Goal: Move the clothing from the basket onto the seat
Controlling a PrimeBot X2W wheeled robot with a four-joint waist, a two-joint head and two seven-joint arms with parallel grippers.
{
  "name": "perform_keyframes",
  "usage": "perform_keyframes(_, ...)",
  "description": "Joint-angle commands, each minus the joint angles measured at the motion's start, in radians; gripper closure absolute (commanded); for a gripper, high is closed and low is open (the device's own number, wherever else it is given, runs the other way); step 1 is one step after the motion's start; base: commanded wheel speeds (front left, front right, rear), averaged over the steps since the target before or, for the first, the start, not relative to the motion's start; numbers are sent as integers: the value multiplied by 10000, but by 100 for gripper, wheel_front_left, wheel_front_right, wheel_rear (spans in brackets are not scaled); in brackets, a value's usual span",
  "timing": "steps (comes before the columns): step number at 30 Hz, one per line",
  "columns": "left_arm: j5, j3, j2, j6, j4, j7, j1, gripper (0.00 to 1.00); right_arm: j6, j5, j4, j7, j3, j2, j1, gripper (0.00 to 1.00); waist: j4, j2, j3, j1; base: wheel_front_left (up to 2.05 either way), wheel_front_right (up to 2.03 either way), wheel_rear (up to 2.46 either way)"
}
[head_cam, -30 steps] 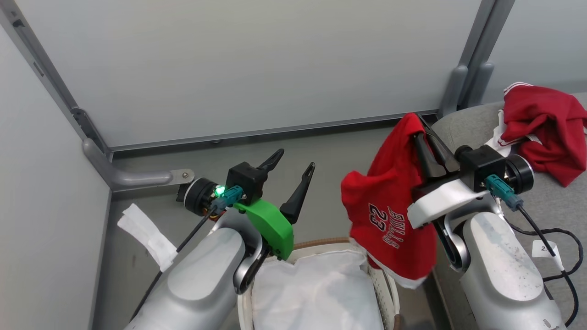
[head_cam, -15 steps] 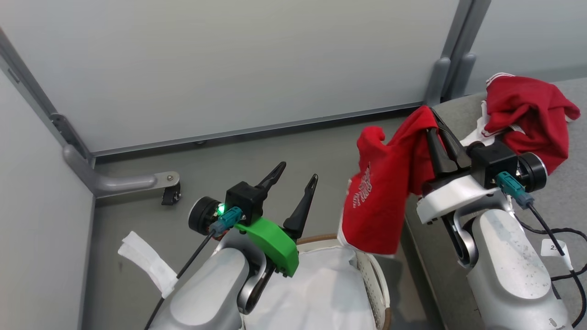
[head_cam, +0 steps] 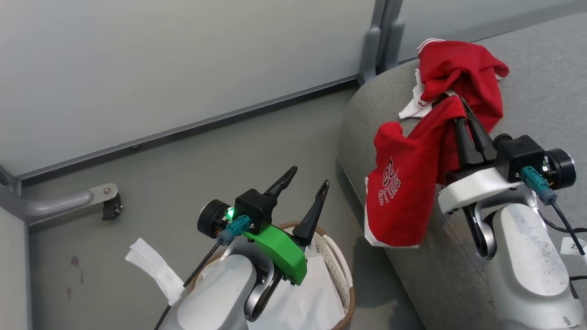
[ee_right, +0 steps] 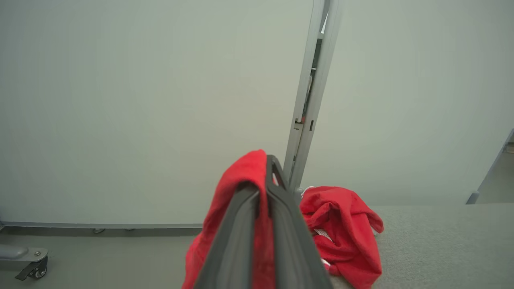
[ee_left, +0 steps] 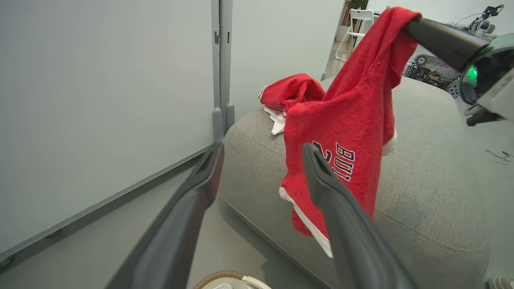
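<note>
At seat (head_cam: 543,64) corner now: clothing (head_cam: 403,197)

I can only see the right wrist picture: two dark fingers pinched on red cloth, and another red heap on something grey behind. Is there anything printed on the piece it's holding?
Observer: Yes. In the left wrist view the jersey shows dark, white-edged letters starting "BUL" and a 2.
Operator: Is it hanging over that grey thing or over the floor?
Observer: The head view shows it hanging at the rounded edge of the seat, with its white hem dangling free.
Operator: What's the other hand doing?
Observer: The left gripper is open and empty, by the basket with its white sheet.
</note>
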Motion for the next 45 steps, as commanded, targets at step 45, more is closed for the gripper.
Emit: perform_keyframes(45, 1428, 211, 260, -179, -903, -7, -1396, 0, -14, -4192, 3708, -3, -5537, -3172, -5215, 100, 1573, -1, 4683, 0, 0, 0, 0)
